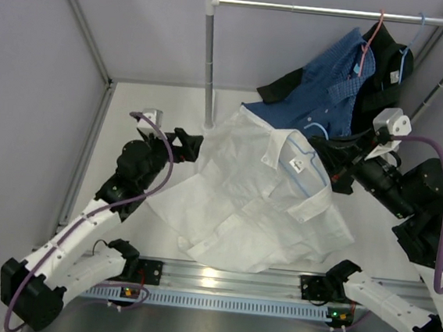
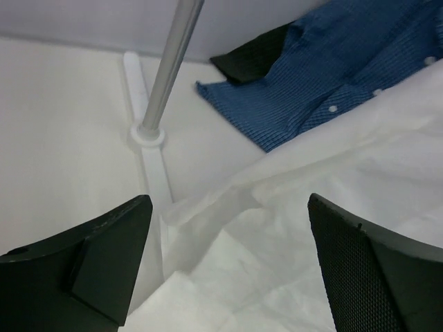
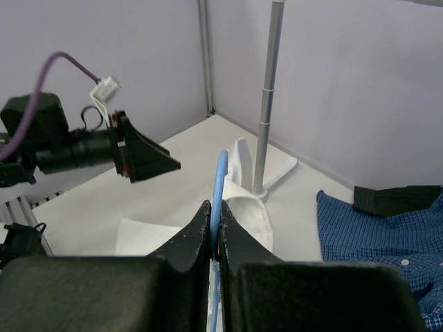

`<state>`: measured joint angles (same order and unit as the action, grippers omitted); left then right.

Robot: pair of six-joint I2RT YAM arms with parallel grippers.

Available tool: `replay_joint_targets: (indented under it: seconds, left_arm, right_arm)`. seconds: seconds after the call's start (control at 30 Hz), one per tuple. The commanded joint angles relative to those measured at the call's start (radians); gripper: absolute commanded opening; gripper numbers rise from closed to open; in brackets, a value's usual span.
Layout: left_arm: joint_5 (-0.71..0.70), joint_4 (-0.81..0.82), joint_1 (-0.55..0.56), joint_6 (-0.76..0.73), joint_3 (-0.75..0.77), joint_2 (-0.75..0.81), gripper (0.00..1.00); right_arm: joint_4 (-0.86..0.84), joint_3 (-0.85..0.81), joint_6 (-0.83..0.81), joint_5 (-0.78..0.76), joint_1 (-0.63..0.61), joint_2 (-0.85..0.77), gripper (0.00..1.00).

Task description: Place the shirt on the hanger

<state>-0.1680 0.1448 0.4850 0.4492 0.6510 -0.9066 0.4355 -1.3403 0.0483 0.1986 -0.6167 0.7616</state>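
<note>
The white shirt (image 1: pixel 257 205) hangs from the hanger my right gripper holds up, collar toward the back right. The light-blue wire hanger (image 1: pixel 309 185) runs under the collar, and its hook end rises toward my right gripper (image 1: pixel 328 157). In the right wrist view my right gripper (image 3: pixel 215 211) is shut on the hanger's wire (image 3: pixel 221 173), with the shirt's collar (image 3: pixel 250 216) just beyond it. My left gripper (image 1: pixel 192 143) is open at the shirt's far left edge. In the left wrist view it (image 2: pixel 228 228) hovers open over the shirt's (image 2: pixel 304 228) folded edge, holding nothing.
A garment rack's upright pole (image 1: pixel 209 63) stands on the table behind the shirt, its rail (image 1: pixel 323 11) across the back. A blue patterned shirt (image 1: pixel 323 93) on a red hanger and a black garment (image 1: pixel 383 72) on a blue hanger hang at the back right.
</note>
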Motion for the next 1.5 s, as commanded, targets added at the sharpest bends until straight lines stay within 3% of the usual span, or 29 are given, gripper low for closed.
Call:
replay_joint_targets:
  seconds: [0.0, 0.13, 0.27, 0.4, 0.57, 0.67, 0.8, 0.9, 0.93, 1.03, 1.1, 1.17, 1.2, 1.27, 1.3, 1.37, 1.4, 1.47]
  left_arm:
    - [0.154, -0.025, -0.003, -0.162, 0.175, 0.097, 0.98]
    - [0.7, -0.097, 0.006, -0.245, 0.411, 0.033, 0.98]
    - [1.038, -0.274, 0.072, -0.416, 0.657, -0.182, 0.98]
    - [1.217, -0.326, 0.156, -0.526, 0.739, -0.273, 0.98]
    - [1.15, -0.393, 0.279, -0.647, 0.76, -0.359, 0.98]
    - [1.182, -0.441, 0.282, -0.655, 0.789, -0.422, 0.98]
    - [1.289, -0.467, 0.282, -0.646, 0.814, -0.475, 0.96]
    - [1.314, -0.473, 0.282, -0.638, 0.812, -0.494, 0.81]
    - [1.318, -0.472, 0.282, -0.636, 0.812, -0.497, 0.72]
    - [1.341, -0.473, 0.282, -0.629, 0.812, -0.514, 0.72]
    - [1.366, -0.472, 0.282, -0.623, 0.815, -0.528, 0.63]
    - [1.375, -0.473, 0.282, -0.619, 0.822, -0.537, 0.42]
    - [1.368, -0.472, 0.282, -0.619, 0.822, -0.537, 0.22]
    - [1.349, -0.473, 0.282, -0.624, 0.819, -0.537, 0.06]
    - [1.319, -0.473, 0.282, -0.626, 0.817, -0.535, 0.0]
    - [1.29, -0.473, 0.279, -0.635, 0.812, -0.523, 0.0]
    - [1.282, -0.473, 0.274, -0.638, 0.812, -0.52, 0.0]
    - [1.308, -0.473, 0.25, -0.641, 0.819, -0.517, 0.0]
  right_arm:
    - [-0.084, -0.042, -0.019, 0.057, 0.012, -0.001, 0.0]
    - [0.006, -0.062, -0.063, 0.168, 0.011, 0.047, 0.0]
    - [0.043, -0.019, -0.119, 0.399, 0.012, 0.012, 0.0]
    - [0.074, 0.003, -0.16, 0.456, 0.011, -0.041, 0.0]
    - [0.095, 0.012, -0.177, 0.505, 0.011, -0.05, 0.0]
    - [0.108, 0.024, -0.2, 0.588, 0.012, -0.056, 0.0]
    - [0.108, 0.043, -0.22, 0.567, 0.012, -0.08, 0.0]
    - [0.108, 0.046, -0.223, 0.55, 0.012, -0.085, 0.0]
    - [0.105, 0.046, -0.223, 0.544, 0.012, -0.085, 0.0]
    - [0.105, 0.044, -0.228, 0.548, 0.012, -0.082, 0.0]
    - [0.103, 0.043, -0.226, 0.535, 0.012, -0.081, 0.0]
    - [0.097, 0.049, -0.217, 0.493, 0.012, -0.082, 0.0]
    - [0.089, 0.05, -0.205, 0.448, 0.012, -0.085, 0.0]
    - [0.054, 0.069, -0.185, 0.38, 0.012, -0.09, 0.0]
    - [0.042, 0.075, -0.164, 0.355, 0.012, -0.097, 0.0]
    - [0.013, 0.092, -0.139, 0.309, 0.012, -0.104, 0.0]
    - [0.008, 0.096, -0.131, 0.299, 0.012, -0.111, 0.03]
    - [0.008, 0.102, -0.12, 0.285, 0.012, -0.114, 0.28]
